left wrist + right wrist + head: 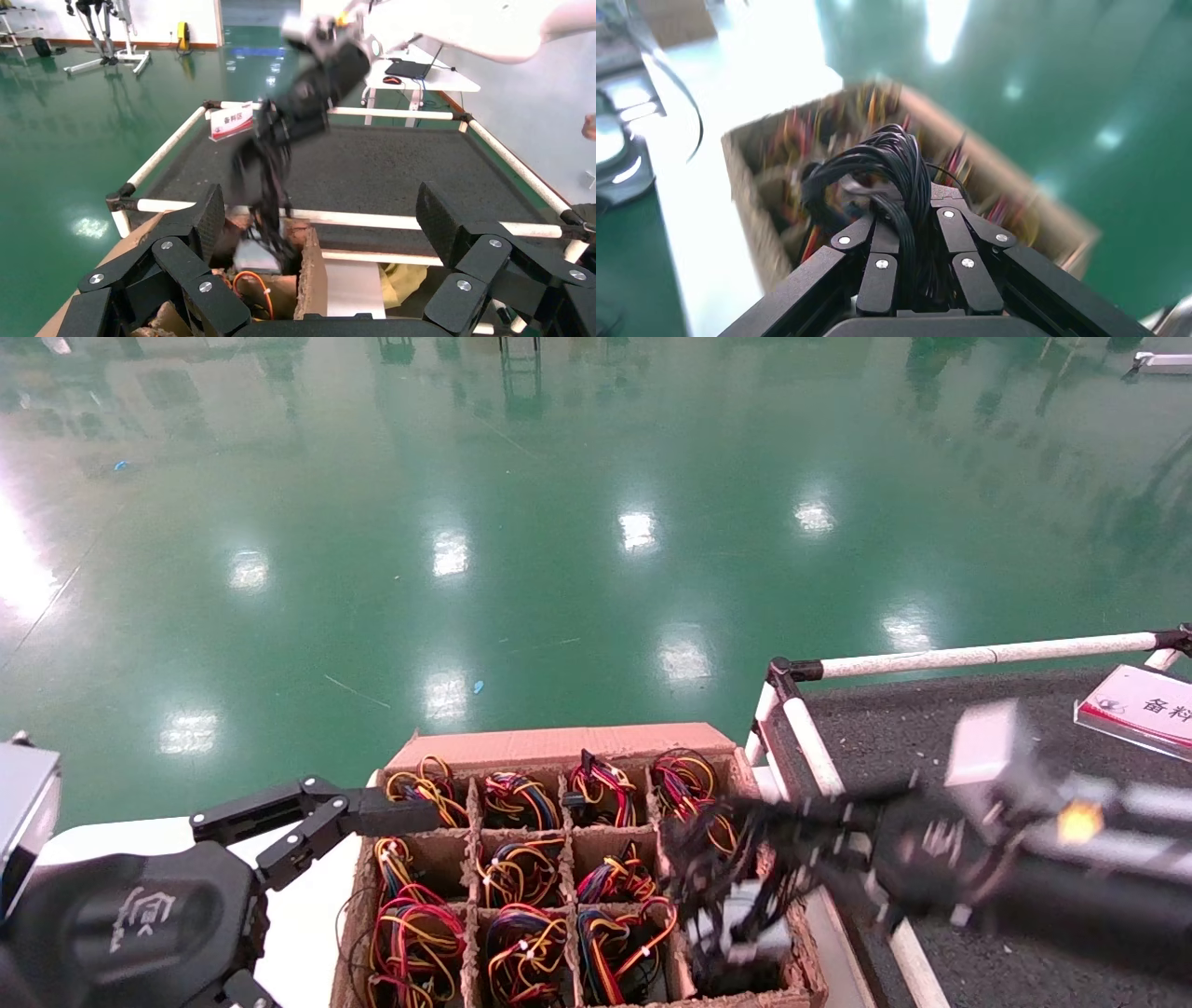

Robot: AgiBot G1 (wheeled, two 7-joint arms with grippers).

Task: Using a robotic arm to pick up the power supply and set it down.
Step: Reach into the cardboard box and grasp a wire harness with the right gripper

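My right gripper (717, 859) is shut on the all-black cable bundle (880, 161) of the power supply (745, 929). The small silver-grey box hangs from those cables, low in the near right compartment of the cardboard box (559, 744). In the left wrist view the power supply (256, 256) shows just above the box's divider, under the right arm. In the right wrist view the cables run between the shut fingers (954, 225) and the metal box is hidden. My left gripper (323, 210) is open and holds nothing, beside the box's left edge.
The other compartments hold units with red, yellow and orange wire bundles (521, 873). To the right lies a black mat table (931, 728) with a white pipe rail (978, 657) and a sign card (1141, 708). Green floor lies beyond.
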